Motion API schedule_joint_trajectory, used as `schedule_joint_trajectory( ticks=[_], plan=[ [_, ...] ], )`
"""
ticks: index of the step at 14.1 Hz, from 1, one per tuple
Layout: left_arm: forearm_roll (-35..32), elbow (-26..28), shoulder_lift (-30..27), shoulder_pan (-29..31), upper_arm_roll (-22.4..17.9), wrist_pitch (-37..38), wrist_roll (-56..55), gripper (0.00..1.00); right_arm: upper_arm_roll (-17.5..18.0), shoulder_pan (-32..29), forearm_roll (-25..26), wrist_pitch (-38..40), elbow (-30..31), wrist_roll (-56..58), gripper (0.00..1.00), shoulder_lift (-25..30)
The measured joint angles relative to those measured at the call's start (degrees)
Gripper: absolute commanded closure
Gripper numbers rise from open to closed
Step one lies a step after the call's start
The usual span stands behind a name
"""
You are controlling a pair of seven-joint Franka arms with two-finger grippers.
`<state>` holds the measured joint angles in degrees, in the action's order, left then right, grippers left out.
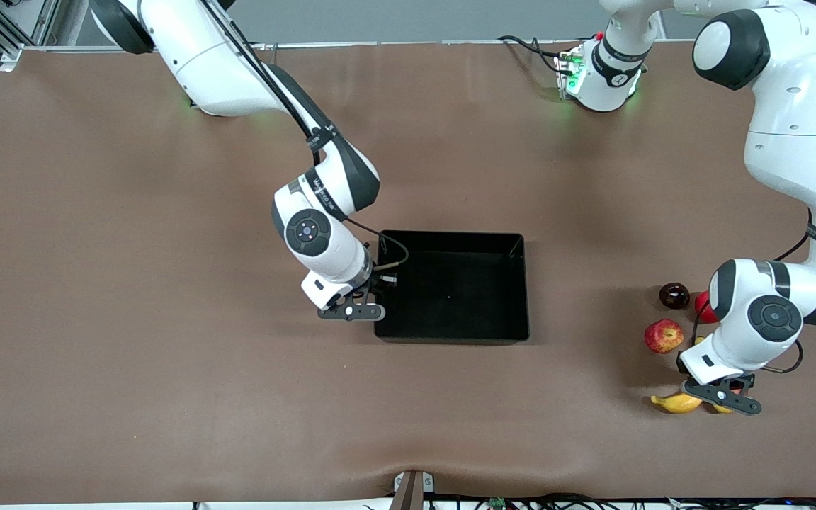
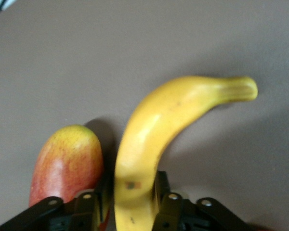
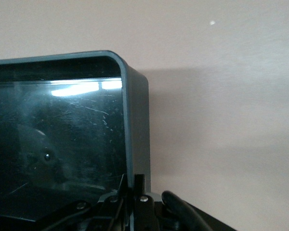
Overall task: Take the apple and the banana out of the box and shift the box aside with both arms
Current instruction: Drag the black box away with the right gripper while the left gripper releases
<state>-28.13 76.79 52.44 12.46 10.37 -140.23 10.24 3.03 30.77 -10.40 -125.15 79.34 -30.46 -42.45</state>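
The black tray (image 1: 462, 287) lies mid-table. My right gripper (image 1: 382, 282) is shut on the tray's wall at the right arm's end; in the right wrist view the thin wall (image 3: 137, 120) stands between the closed fingers of the gripper (image 3: 131, 182). My left gripper (image 1: 723, 397) is down on the yellow banana (image 1: 676, 403) near the left arm's end. In the left wrist view the gripper (image 2: 134, 182) is opening its fingers on both sides of the banana (image 2: 164, 120). The streaked apple (image 1: 664, 336) sits on the table beside the left wrist.
A red-yellow mango (image 2: 67, 161) lies against the banana, mostly hidden under the left hand in the front view. A dark round fruit (image 1: 674, 295) and a partly hidden red apple (image 1: 702, 305) sit farther from the front camera than the streaked apple.
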Motion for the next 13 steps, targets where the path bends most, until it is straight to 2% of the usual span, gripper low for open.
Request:
schedule_joint_trajectory(
  ticks=[3,5,9,13],
  plan=[
    [4.3,-0.7,-2.7,0.0,0.4,0.7,-0.2,0.00,0.0,-4.4,-0.1,13.7,-7.5,0.0,1.00,0.7],
    [7.4,-0.9,-5.7,0.0,0.9,3.9,-0.3,0.00,-0.1,-8.2,-0.4,19.6,-10.5,1.2,1.00,2.4],
    [14.6,-1.0,-12.4,-0.1,1.6,12.2,-0.3,0.00,-0.6,-19.5,-0.4,30.7,-10.4,9.7,1.00,8.2],
    [16.7,-1.1,-19.7,0.1,1.5,18.2,-1.4,0.00,-0.9,-33.4,-0.4,32.2,-5.8,23.4,1.00,11.6]
  ],
)
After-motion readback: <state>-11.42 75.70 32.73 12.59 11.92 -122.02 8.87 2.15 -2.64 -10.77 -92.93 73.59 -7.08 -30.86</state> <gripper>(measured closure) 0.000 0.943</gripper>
